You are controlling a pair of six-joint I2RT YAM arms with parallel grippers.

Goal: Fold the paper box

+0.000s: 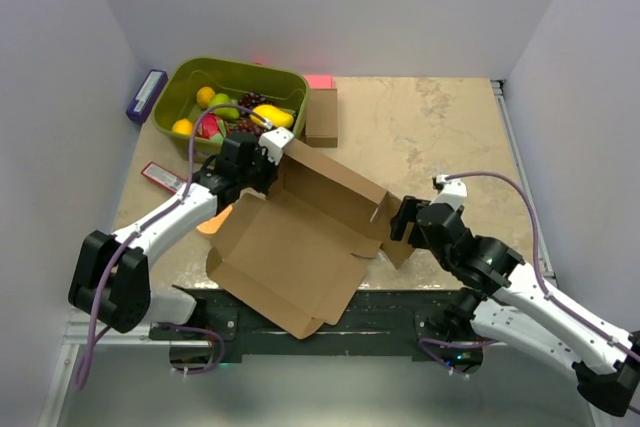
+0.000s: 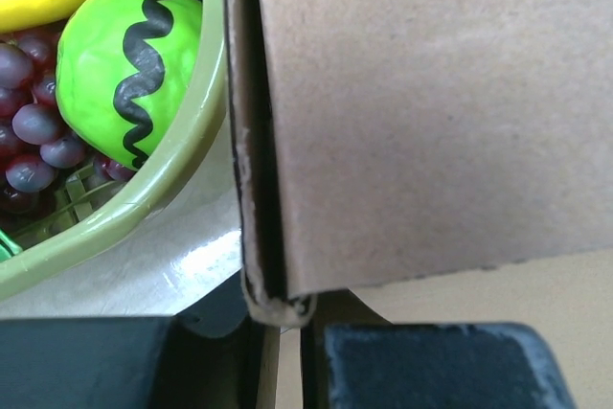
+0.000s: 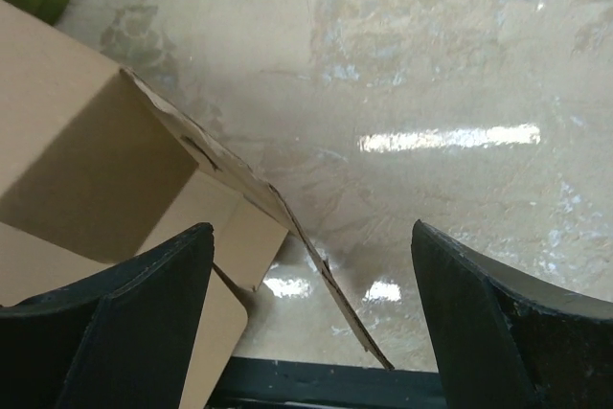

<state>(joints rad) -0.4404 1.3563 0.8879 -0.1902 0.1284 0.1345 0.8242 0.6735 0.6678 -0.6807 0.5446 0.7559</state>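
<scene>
The paper box [image 1: 300, 247] is a large brown cardboard sheet lying partly formed in the middle of the table, with its far wall raised. My left gripper [image 1: 262, 152] is at the box's far left corner. In the left wrist view the fingers [image 2: 431, 366] are closed to a narrow gap on the doubled edge of the box wall [image 2: 278, 284]. My right gripper [image 1: 400, 219] is at the box's right side, open. In the right wrist view a thin side flap [image 3: 316, 265] runs between its wide-apart fingers [image 3: 134, 323], touching neither.
A green basket [image 1: 180, 87] of toy fruit stands at the far left, its rim [image 2: 144, 198] close beside the held wall. A small brown box [image 1: 321, 115] and a pink item [image 1: 318, 81] are behind the sheet. A purple object [image 1: 146, 95] and a red packet [image 1: 163, 178] lie left.
</scene>
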